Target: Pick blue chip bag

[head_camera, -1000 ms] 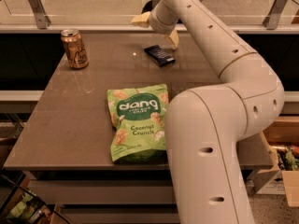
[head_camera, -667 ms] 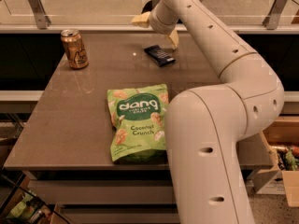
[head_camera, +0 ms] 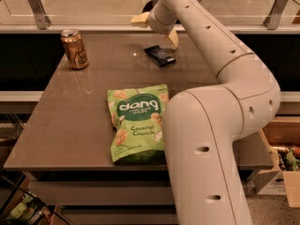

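Note:
The blue chip bag (head_camera: 160,55), a small flat dark navy packet, lies on the far middle of the brown table (head_camera: 70,121). My gripper (head_camera: 156,30) hovers just behind and above it at the table's back edge. Its two tan fingers (head_camera: 138,20) are spread wide, so it is open with nothing between them. One finger reaches down close to the bag's right end. My white arm sweeps from the lower right up to the gripper.
A large green "dang Coconut Crunch" bag (head_camera: 137,123) lies near the table's front, partly behind my arm. A gold drink can (head_camera: 74,49) stands at the back left. A glass barrier with metal posts (head_camera: 36,4) runs behind the table. Boxes (head_camera: 281,172) sit on the floor at right.

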